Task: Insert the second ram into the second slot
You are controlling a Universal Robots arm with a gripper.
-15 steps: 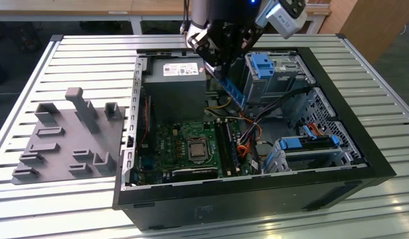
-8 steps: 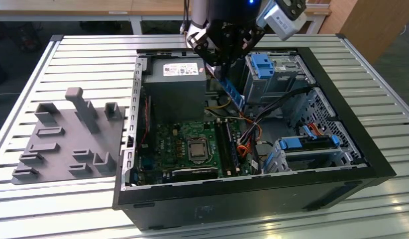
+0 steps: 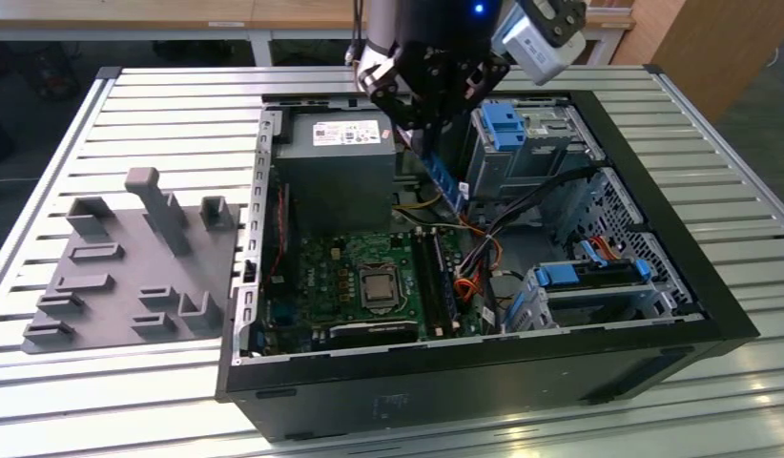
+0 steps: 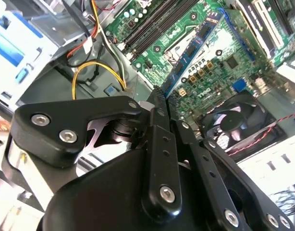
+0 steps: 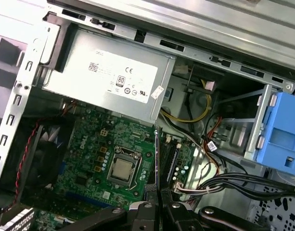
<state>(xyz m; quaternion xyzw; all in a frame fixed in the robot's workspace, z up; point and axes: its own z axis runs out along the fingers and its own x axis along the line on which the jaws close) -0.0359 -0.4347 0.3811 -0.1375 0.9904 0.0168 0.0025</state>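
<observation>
1. We've got an open black PC case (image 3: pixel 494 382) lying on a slatted bench (image 3: pixel 151 105).
2. Inside: grey power supply (image 5: pixel 104 77), green motherboard (image 5: pixel 90 139), bare CPU (image 5: pixel 122 169).
3. Grey moulded tray (image 3: pixel 118 272) sits beside it, on the exterior view's left.

Gripped end of the second ram (image 4: pixel 191 49) hidden inside the end effector (image 4: pixel 160 98) in the second wrist view

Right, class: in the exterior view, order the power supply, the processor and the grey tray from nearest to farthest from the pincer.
1. Power supply, beside the pincer, on the exterior view's left.
2. Processor, inside the case.
3. Grey tray, outside it, far left.
</observation>
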